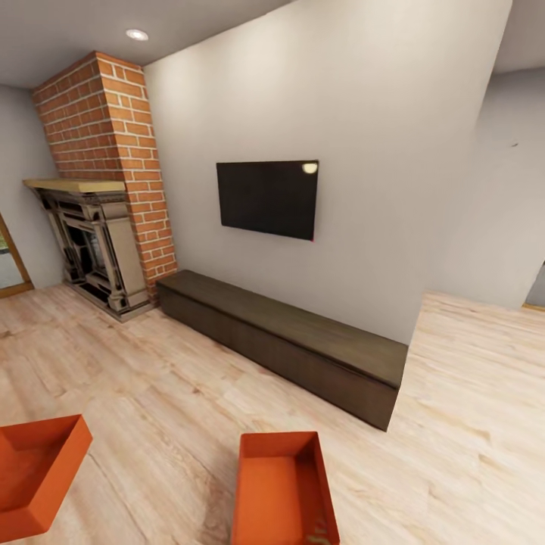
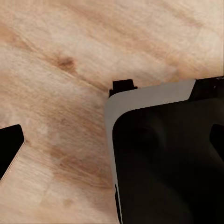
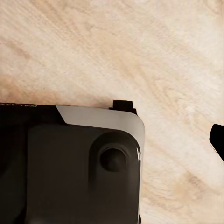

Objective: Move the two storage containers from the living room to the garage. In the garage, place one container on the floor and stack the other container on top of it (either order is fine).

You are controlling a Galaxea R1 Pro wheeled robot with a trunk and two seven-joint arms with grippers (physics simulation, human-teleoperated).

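Note:
Two orange-red storage containers rest on the light wood-plank floor [image 1: 189,393] of the living room, at the near edge of the head view. One container [image 1: 34,473] is at the left, turned at an angle. The other container [image 1: 281,488] is near the middle, its open top facing up. In the left wrist view a single dark fingertip [image 2: 9,149] hangs over bare planks, holding nothing. In the right wrist view a single dark fingertip [image 3: 218,140] also hangs over bare planks. No finger shows mid-frame in either wrist view.
A long low dark-brown cabinet [image 1: 288,341] runs along the wall under a black TV [image 1: 266,198]. A red-brick chimney [image 1: 113,129] with an ornate fireplace [image 1: 94,246] stands at the left. The floor continues past the wall corner at right [image 1: 484,356]. My dark base [image 2: 168,158] lies below both wrists.

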